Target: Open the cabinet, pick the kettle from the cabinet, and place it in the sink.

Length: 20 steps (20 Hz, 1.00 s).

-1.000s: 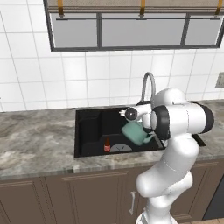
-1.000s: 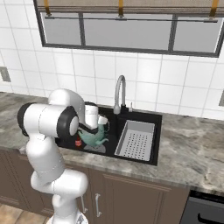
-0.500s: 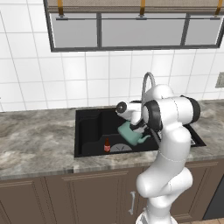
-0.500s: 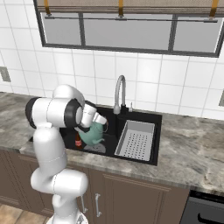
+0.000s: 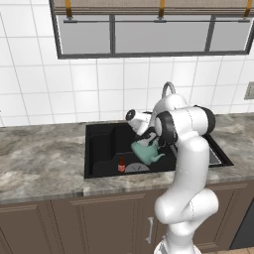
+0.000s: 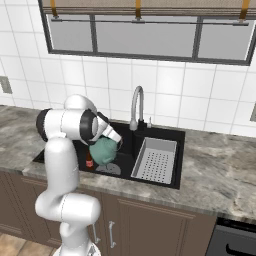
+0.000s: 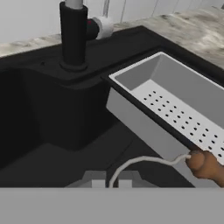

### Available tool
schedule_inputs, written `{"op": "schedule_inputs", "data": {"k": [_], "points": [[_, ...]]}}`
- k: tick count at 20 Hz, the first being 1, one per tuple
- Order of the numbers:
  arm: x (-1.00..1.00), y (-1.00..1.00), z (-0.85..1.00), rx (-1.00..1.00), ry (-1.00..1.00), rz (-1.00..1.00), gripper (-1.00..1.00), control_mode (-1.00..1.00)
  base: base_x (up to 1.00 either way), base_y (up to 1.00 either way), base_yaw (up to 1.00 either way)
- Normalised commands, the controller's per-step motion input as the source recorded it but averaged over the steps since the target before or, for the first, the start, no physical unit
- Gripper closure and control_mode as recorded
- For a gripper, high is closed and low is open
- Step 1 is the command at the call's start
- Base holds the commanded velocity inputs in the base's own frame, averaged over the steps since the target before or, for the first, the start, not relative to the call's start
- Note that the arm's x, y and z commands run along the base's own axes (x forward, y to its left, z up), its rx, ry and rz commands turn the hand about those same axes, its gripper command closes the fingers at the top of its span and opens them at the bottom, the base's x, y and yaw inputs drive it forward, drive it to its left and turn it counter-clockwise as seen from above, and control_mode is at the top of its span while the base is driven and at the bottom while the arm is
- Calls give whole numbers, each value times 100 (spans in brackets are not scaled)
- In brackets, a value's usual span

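Jaws closed tight on the kettle's (image 5: 147,150) thin arched handle, so the gripper (image 7: 111,180) holds it hanging just below. Kettle sits inside the sink (image 5: 99,149), above the basin floor, beside the grey strainer tray (image 6: 157,159), faucet (image 6: 136,107) behind.

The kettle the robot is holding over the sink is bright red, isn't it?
Not red. The kettle is teal-green, as the left base view shows. It does hang from the gripper over the black sink; the red thing is a small bottle in the basin.
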Motion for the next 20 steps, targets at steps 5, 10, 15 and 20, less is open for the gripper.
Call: {"op": "schedule_inputs", "data": {"k": [5, 10, 15, 20], "points": [[11, -16, -24, 0, 11, -16, 100, -100, 0, 0, 0], [0, -27, -29, 0, 7, -9, 100, -100, 0, 0, 0], [-1, -30, -25, 0, 2, -5, 100, -100, 0, 0, 0], [0, -25, -18, 0, 0, -5, 100, -100, 0, 0, 0]]}}
